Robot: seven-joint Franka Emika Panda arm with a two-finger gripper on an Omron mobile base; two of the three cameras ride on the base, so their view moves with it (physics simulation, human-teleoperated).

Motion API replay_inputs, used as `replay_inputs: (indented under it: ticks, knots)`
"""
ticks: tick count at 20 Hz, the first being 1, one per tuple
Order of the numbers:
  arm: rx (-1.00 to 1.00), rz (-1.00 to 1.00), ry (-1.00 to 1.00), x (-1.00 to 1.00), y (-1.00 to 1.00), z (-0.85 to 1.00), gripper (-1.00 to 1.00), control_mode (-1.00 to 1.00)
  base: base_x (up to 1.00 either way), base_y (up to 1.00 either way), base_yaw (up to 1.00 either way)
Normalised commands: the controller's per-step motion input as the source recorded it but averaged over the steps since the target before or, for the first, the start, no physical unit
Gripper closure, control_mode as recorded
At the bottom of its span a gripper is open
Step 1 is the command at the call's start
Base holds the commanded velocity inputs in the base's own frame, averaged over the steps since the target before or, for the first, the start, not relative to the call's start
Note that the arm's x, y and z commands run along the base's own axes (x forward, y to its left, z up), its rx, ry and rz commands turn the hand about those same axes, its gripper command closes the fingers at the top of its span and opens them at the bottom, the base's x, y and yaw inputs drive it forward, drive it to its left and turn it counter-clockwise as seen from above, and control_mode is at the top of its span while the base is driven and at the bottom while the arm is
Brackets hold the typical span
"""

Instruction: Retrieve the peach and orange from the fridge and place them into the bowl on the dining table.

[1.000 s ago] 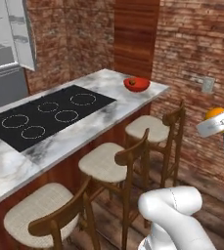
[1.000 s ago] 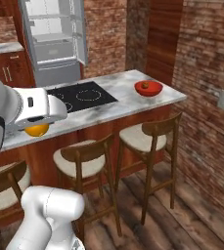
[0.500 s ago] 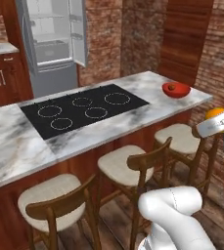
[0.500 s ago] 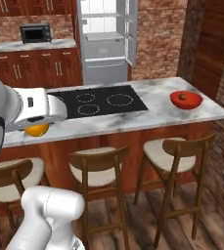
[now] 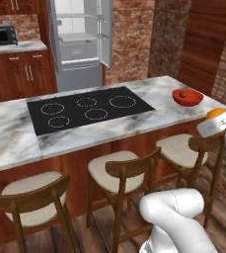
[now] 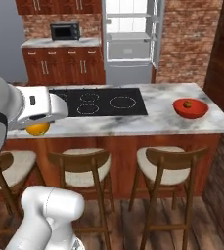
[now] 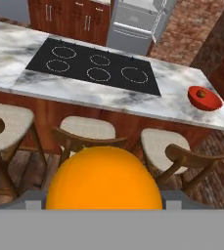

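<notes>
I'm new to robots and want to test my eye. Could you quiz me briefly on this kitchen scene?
1. True or false: the bright yellow-orange ball sits between the gripper fingers.
2. What lies in the shallow glossy red bowl: A nothing, B a small reddish-tan fruit, C a spoon?
3. Fill in: the tall grey-silver fridge stands with its doors ____.

Key: 1 true; 2 B; 3 open.

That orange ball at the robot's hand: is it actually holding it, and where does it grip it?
Yes. The gripper holds the orange between its two fingers, which clasp its opposite sides. The exact contact spots are hidden.
</notes>
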Motion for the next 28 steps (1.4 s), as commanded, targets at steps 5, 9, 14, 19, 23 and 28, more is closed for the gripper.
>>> replay_inputs:
  ticks: [5,9,14,19,23,28]
  knots:
    - [0.0,0.0,0.0,0.0,0.0,0.0,1.0,1.0,-0.73,-0.63,0.21]
    - [0.0,0.0,0.0,0.0,0.0,0.0,1.0,1.0,-0.11,-0.66,0.15]
    - [0.0,0.0,0.0,0.0,0.0,0.0,1.0,1.0,0.62,-0.61,0.11]
    - [0.0,0.0,0.0,0.0,0.0,0.0,1.0,1.0,0.65,-0.68,0.1]
    - [0.0,0.0,0.0,0.0,0.0,0.0,1.0,1.0,0.35,-0.66,0.07]
    - [0.0,0.0,0.0,0.0,0.0,0.0,1.0,1.0,0.37,-0.5,0.04]
